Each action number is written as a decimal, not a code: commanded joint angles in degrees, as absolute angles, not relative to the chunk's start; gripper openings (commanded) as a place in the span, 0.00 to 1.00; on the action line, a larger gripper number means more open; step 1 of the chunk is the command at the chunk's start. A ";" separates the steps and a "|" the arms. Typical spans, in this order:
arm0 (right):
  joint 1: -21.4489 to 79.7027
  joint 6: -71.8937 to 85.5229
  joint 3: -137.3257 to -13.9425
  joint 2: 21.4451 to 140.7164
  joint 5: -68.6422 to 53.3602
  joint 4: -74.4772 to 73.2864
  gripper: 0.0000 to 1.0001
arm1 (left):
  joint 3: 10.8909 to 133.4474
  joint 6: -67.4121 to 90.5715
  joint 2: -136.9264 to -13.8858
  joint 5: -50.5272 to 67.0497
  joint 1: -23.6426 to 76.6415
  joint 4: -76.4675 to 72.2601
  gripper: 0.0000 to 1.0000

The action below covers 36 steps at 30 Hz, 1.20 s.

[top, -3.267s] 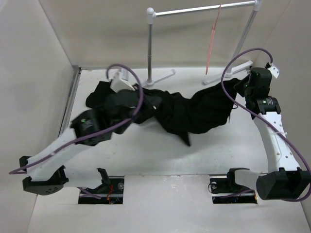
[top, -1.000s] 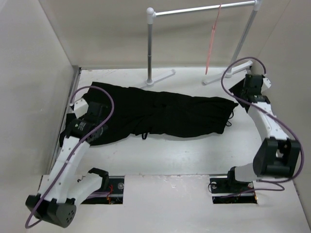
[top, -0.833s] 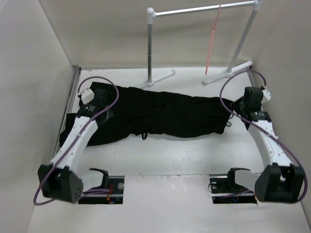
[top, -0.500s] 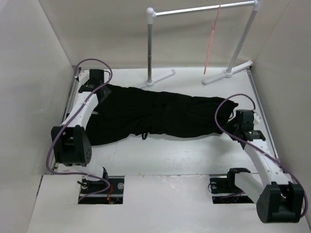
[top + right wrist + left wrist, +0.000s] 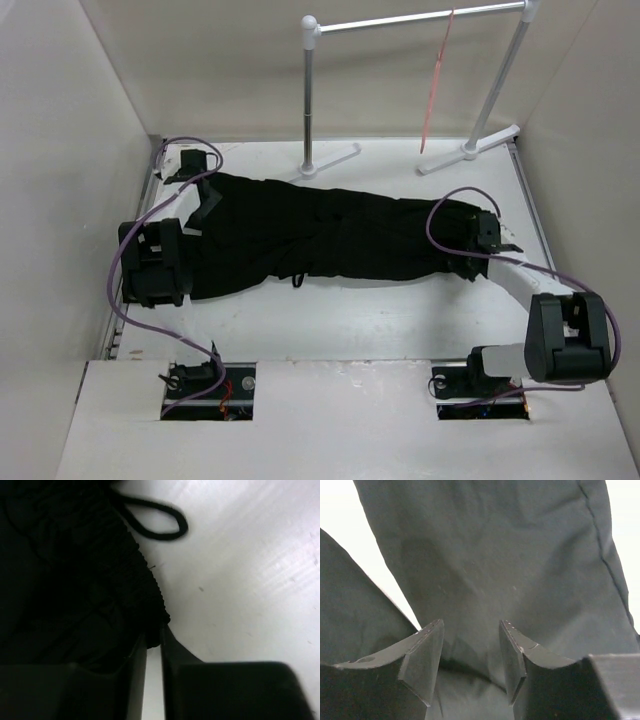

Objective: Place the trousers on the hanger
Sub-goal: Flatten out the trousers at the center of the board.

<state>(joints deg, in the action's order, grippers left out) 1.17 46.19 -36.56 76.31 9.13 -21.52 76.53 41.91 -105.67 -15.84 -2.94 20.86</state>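
The black trousers (image 5: pixel 330 235) lie stretched flat across the table from left to right. The pink-red hanger (image 5: pixel 436 80) hangs edge-on from the rail at the back, far from both grippers. My left gripper (image 5: pixel 205 212) is low over the left end of the trousers. In the left wrist view it (image 5: pixel 471 624) is open, with the fabric (image 5: pixel 495 555) under and between the jaws. My right gripper (image 5: pixel 474 243) is at the right end. In the right wrist view it (image 5: pixel 153 637) is shut on the ribbed edge of the trousers (image 5: pixel 65 580).
The white-and-grey garment rail (image 5: pixel 420 18) stands at the back, its feet (image 5: pixel 330 160) on the table. Side walls stand close on the left and right. A black cord loop (image 5: pixel 160 522) lies on the white table beside the trouser edge.
The bunched trousers have been spread flat. In the last few seconds my left gripper came from nearer the middle onto the trousers, and my right gripper moved down to the right end.
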 commanded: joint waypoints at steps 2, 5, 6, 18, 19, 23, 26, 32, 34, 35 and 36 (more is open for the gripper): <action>2.41 43.95 -42.00 72.01 13.08 -18.78 0.11 | 77.08 43.15 -107.22 -16.70 -4.52 18.37 0.44; 4.78 42.19 -46.22 62.43 16.17 -30.64 0.09 | 78.31 43.24 -109.33 -18.28 -6.02 18.46 0.43; 5.48 41.93 -47.36 58.23 15.82 -34.76 0.09 | 78.92 43.24 -110.21 -18.72 -6.63 18.89 0.43; 0.04 37.36 -52.38 44.99 9.16 -51.08 0.40 | 84.72 42.80 -109.69 -18.98 -9.98 22.23 0.43; 1.17 37.27 -52.30 45.87 7.40 -50.72 0.53 | 84.81 42.80 -109.25 -18.98 -10.06 22.32 0.43; 3.75 39.19 -47.39 43.44 5.80 -48.70 0.78 | 84.73 42.89 -107.06 -19.07 -10.77 23.29 0.44; -3.62 39.99 -43.96 40.52 6.41 -44.14 0.79 | 83.16 43.68 -103.47 -18.55 -10.59 23.91 0.44; -12.16 42.19 -40.95 51.39 10.10 -32.01 0.63 | 72.36 43.68 -90.03 -16.35 7.29 21.63 0.38; -13.92 41.92 -42.10 56.58 12.29 -29.19 0.57 | 68.48 43.42 -85.98 -16.26 18.00 21.10 0.35; -15.15 41.92 -42.62 60.60 13.26 -27.27 0.57 | 67.07 43.68 -84.48 -16.26 22.58 21.01 0.33; -15.68 41.92 -43.06 63.08 13.27 -26.46 0.58 | 66.02 43.94 -83.59 -16.17 26.02 20.92 0.33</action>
<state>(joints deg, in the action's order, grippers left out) -13.78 41.39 -41.54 57.80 9.76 -35.22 69.76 43.62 -88.05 -17.69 16.19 20.29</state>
